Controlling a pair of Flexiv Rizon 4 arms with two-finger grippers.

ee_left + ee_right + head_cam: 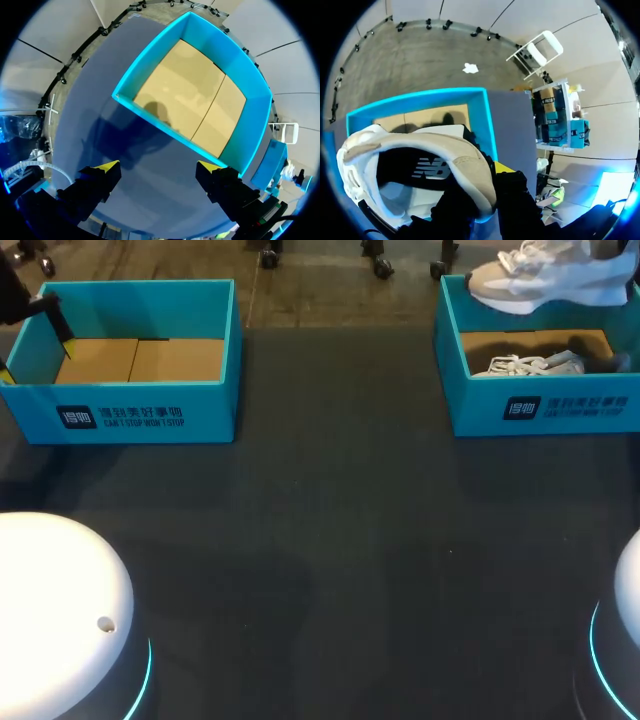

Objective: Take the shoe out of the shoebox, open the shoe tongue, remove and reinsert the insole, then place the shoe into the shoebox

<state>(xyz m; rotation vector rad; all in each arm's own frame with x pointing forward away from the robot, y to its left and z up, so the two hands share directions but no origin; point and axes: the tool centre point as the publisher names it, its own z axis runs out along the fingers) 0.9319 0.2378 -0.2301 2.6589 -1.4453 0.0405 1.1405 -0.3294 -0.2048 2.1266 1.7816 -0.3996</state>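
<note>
Hanging at the frame's upper right, the shoe (pixel 540 278) is above the right box (pixel 470 405), its heel collar pinched between the right gripper (pixel 480 182) fingers. A second shoe (pixel 530 364) lies inside. Beside the left box (pixel 252 115), the left gripper (pixel 158 169) gapes wide, holding nothing.

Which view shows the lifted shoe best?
The right wrist view: the shoe fills it close up, heel collar in the right gripper. The head view catches it above the right shoebox, partly out of frame. The left wrist view misses it.
</note>
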